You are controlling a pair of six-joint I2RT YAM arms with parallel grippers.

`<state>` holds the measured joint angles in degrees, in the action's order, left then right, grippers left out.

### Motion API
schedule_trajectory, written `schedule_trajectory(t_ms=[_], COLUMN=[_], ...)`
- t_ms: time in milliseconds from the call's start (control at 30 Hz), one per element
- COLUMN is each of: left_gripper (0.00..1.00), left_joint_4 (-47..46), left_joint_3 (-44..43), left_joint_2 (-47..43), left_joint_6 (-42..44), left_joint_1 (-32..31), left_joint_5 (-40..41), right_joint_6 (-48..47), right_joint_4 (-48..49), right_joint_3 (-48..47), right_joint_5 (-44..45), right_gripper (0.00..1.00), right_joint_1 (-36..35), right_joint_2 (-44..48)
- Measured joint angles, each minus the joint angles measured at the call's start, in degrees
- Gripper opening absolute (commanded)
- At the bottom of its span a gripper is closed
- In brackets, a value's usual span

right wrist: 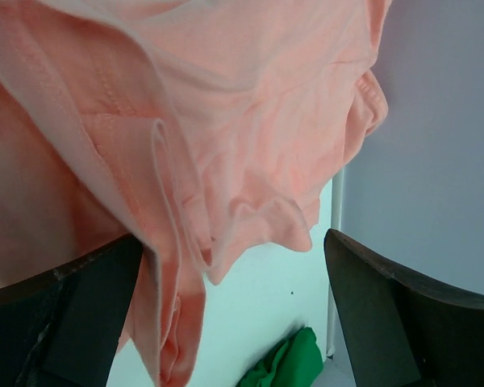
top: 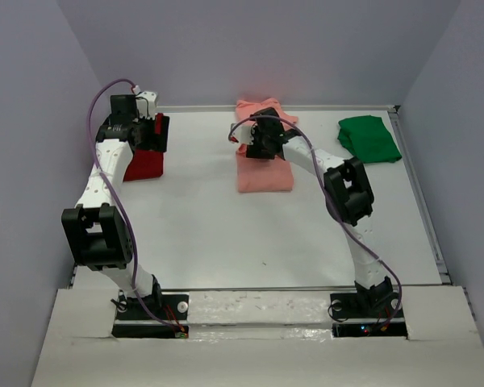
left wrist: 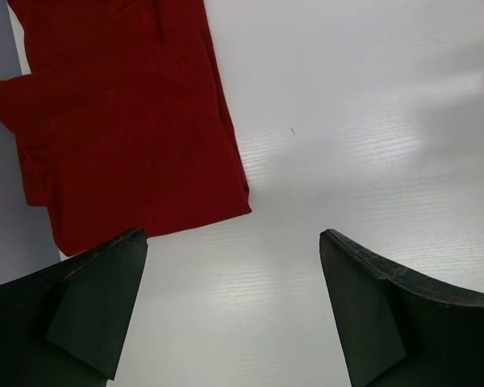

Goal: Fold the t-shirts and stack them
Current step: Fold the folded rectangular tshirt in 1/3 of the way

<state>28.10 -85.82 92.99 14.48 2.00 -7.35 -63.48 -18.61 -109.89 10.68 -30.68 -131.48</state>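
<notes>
— Three t-shirts are counted on the table; where is each one found?
— The dark red shirt is seen folded flat at the far left. The salmon-pink shirt is laid at the far middle, rumpled at its far end. The green shirt is folded at the far right. All three are kept well apart, none laid on another.
— How is the left gripper held?
— Its jaws are spread wide and nothing is gripped. It is hung over bare table, just beside an edge of the dark red shirt.
— And the right gripper?
— Spread wide as well. It is placed over the rumpled end of the salmon-pink shirt, whose loose folds are seen ahead of both fingers. One fold is draped by the finger at the left of that wrist view. No cloth is pinched; whether any is touched cannot be told.
</notes>
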Motion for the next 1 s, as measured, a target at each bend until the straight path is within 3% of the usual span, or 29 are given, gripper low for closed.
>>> schedule_trajectory(t_ms=[267,667,867,1000], left_gripper=[0.99,0.99,0.99,0.99], left_joint_4=[0.0,0.0,0.2,0.1], left_joint_3=[0.0,0.1,0.4,0.6], left_joint_2=[0.0,0.0,0.0,-0.6], left_joint_6=[0.0,0.0,0.0,0.0], left_joint_1=[-0.1,-0.1,-0.1,-0.1], left_joint_5=[0.0,0.0,-0.3,-0.9], right_joint_6=[-1.0,-1.1,1.4,2.4], right_joint_4=[0.0,3.2,2.8,2.5], right_joint_3=[-4.5,-20.0,-15.0,-4.6], right_joint_5=[1.0,6.3,6.1,5.6], right_gripper=[1.00,1.00,1.00,1.00], right_joint_1=[1.6,4.2,5.1,4.8], right_joint_2=[-2.6,-13.9,-10.1,1.2])
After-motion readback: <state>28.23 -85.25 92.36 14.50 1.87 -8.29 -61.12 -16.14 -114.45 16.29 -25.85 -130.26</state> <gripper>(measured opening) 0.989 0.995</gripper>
